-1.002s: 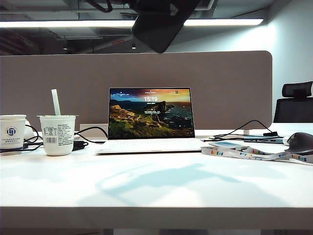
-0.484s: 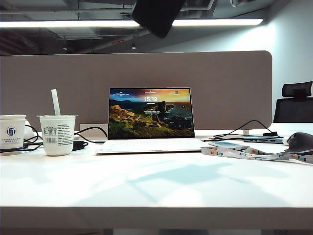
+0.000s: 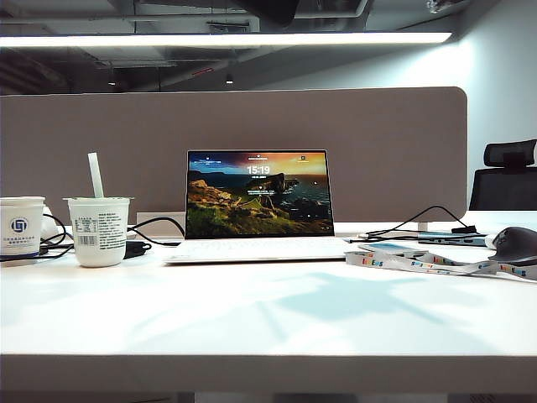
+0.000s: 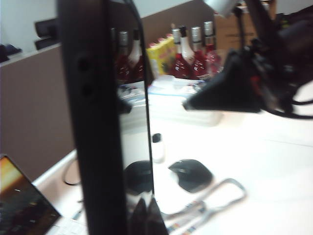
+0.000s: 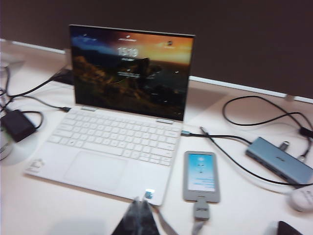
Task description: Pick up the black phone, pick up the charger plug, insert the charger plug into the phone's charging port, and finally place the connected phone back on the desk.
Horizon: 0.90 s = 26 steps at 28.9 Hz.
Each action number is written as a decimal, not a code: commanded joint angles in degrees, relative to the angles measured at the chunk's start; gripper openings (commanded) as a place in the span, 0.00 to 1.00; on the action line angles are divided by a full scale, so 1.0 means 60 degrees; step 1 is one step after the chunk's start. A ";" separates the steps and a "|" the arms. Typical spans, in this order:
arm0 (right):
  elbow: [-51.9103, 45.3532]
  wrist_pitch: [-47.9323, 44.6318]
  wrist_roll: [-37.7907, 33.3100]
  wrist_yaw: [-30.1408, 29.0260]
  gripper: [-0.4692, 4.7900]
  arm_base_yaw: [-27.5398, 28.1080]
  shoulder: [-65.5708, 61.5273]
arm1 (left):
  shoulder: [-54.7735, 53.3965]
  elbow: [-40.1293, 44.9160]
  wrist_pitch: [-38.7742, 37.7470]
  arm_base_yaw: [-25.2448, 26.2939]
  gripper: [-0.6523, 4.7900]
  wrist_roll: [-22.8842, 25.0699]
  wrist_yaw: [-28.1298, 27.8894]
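Black phone (image 4: 98, 127): clamped edge-on in left end effector (image 4: 142, 215); risen since a second ago, nearly out of exterior view (image 3: 268, 10).
Right end effector (image 5: 137, 218): shut, nearby over laptop (image 5: 117, 142); plug hold unconfirmed.
Meaning: insertion pending above tabletop (image 3: 268, 319).

The table (image 3: 268, 319) front is free of objects across its width. The laptop (image 3: 258, 206), two cups (image 3: 99, 231), cables (image 3: 419, 220) and lanyard (image 3: 436, 267) obstruct the rear.

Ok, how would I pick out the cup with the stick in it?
Find the open laptop in the middle of the white desk. Left of it in the exterior view stand two white cups; the stick cup is nearer the laptop. Unlike its neighbour with the blue logo, it has a white stick poking out and a barcode label.
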<state>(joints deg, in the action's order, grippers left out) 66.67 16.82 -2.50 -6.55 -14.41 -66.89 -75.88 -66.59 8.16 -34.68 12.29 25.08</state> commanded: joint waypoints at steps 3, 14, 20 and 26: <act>0.0619 -0.0109 -0.0011 0.0281 0.09 0.0302 -0.0444 | 0.0215 -0.0073 -0.0084 -0.0007 0.11 -0.0976 0.0586; 0.2277 -0.0018 -0.0670 0.0605 0.09 0.1198 -0.2244 | 0.0372 -0.0073 -0.0590 -0.0007 0.11 -0.1202 0.0616; 0.2306 0.0004 -0.3169 0.0678 0.09 0.1872 -0.3067 | 0.0408 -0.0069 -0.0790 -0.0007 0.11 -0.1202 0.0619; 0.2310 -0.0368 -0.3206 0.0656 0.21 0.1934 -0.4167 | 0.0426 -0.0073 -0.0816 -0.0007 0.11 -0.1198 0.0619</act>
<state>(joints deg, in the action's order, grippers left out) 80.29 16.49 -21.30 -2.74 -2.94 -91.09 -73.87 -66.57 1.15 -34.68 5.28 28.42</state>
